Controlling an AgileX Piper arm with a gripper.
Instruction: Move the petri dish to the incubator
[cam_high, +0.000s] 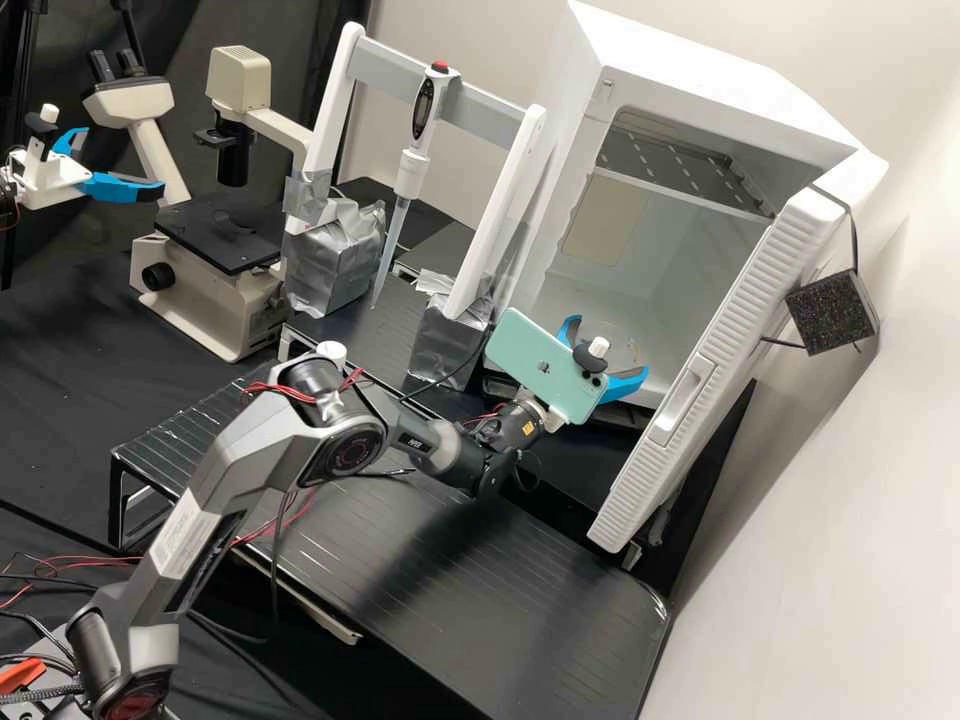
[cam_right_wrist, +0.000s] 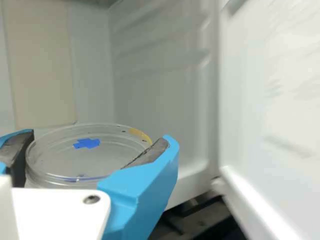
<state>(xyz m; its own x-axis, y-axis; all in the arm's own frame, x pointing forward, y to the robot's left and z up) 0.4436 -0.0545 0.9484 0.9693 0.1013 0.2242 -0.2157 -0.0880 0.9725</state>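
Round clear plastic petri dish (cam_right_wrist: 85, 162), small blue patch (cam_right_wrist: 86, 143) and a yellow mark at the rim, sits at the mouth of the white box-shaped incubator (cam_high: 580, 125). White gripper with two bright blue fingers (cam_high: 609, 347) has it clamped, dark grey pads (cam_right_wrist: 148, 154) against opposite sides of its rim. Wrist view: pale inner walls rise beyond the dish, with a gap between its far rim and the back wall.

Overhead, a metal wire shelf (cam_high: 690, 165) spans the chamber; open height between it and the dish. To the right, ribbed white door (cam_high: 715, 320) swung wide, its free end towards the near side. The right-hand finger is the one nearer the door, a gap between.

Mint-green phone (cam_high: 540, 365) on the wrist, just outside the mouth; its left end lies near a tape-wrapped foot (cam_high: 448, 345) of the white pipette stand (cam_high: 325, 130). Touching or not, cannot tell. White pipette (cam_high: 408, 172) hangs upright-ish in the stand. Cream microscope (cam_high: 215, 300) farther left. Black ribbed platform (cam_high: 450, 580) on the near side, below the arm.
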